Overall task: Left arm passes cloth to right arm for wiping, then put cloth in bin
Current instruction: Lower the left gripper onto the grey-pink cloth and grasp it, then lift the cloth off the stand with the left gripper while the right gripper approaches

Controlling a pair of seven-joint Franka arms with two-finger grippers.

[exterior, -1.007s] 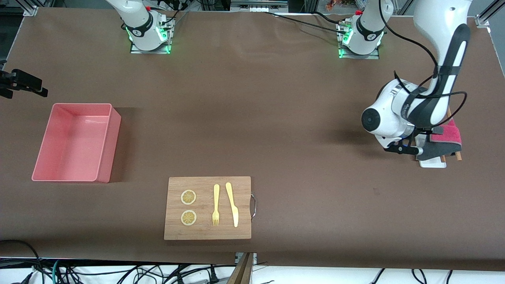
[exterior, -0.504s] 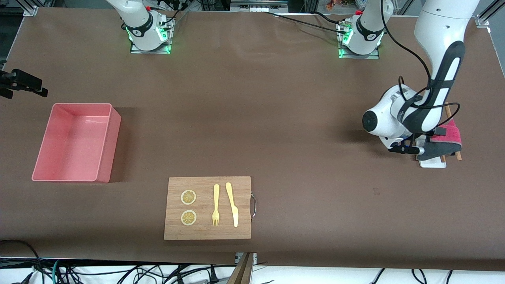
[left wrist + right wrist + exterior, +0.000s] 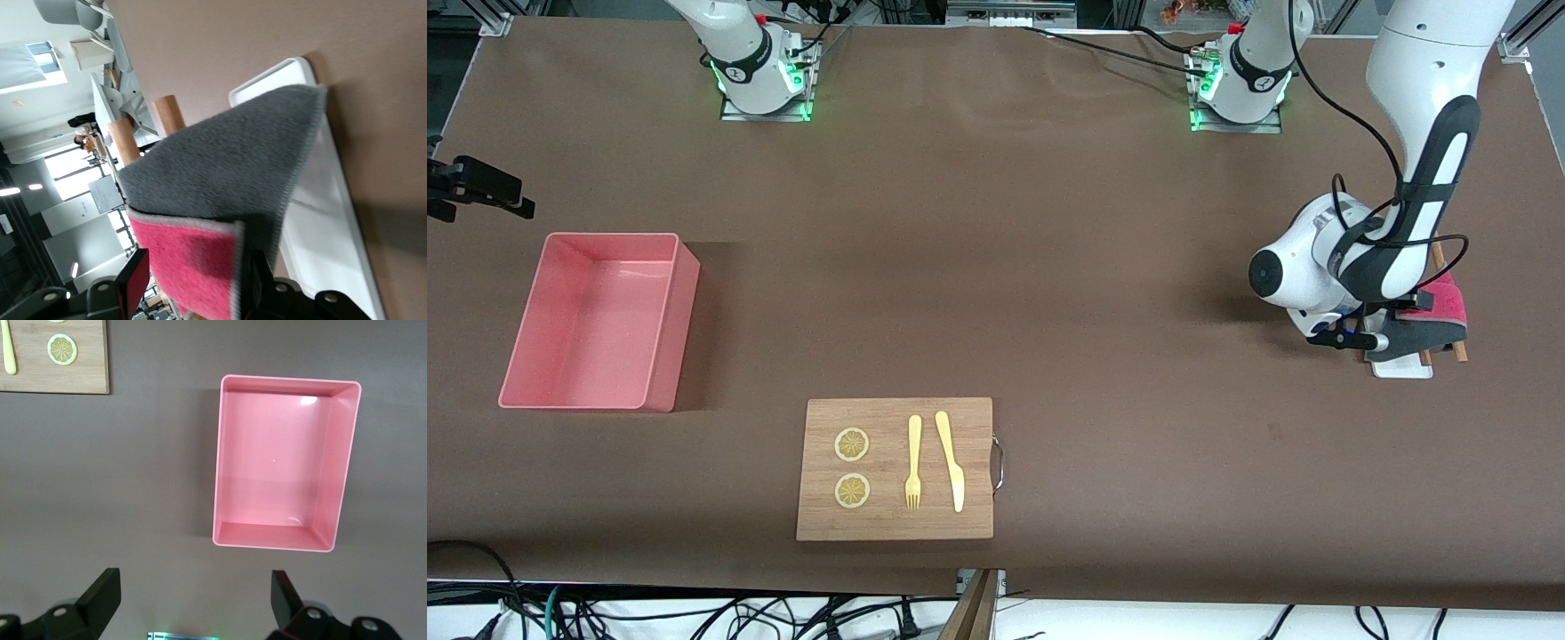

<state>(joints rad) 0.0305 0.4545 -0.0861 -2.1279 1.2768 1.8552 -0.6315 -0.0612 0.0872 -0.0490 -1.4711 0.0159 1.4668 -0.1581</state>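
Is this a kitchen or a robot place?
Most likely a robot lab, not a kitchen: two white arms, the left arm and the right arm, are bolted to a brown table, with loose cables and metal framing around its edge.

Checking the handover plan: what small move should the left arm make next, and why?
Probably finish closing the left gripper on the cloth: its fingers straddle the pink fold, and the cloth still drapes over the wooden pegs above the white tray. The right gripper waits open above the bin.
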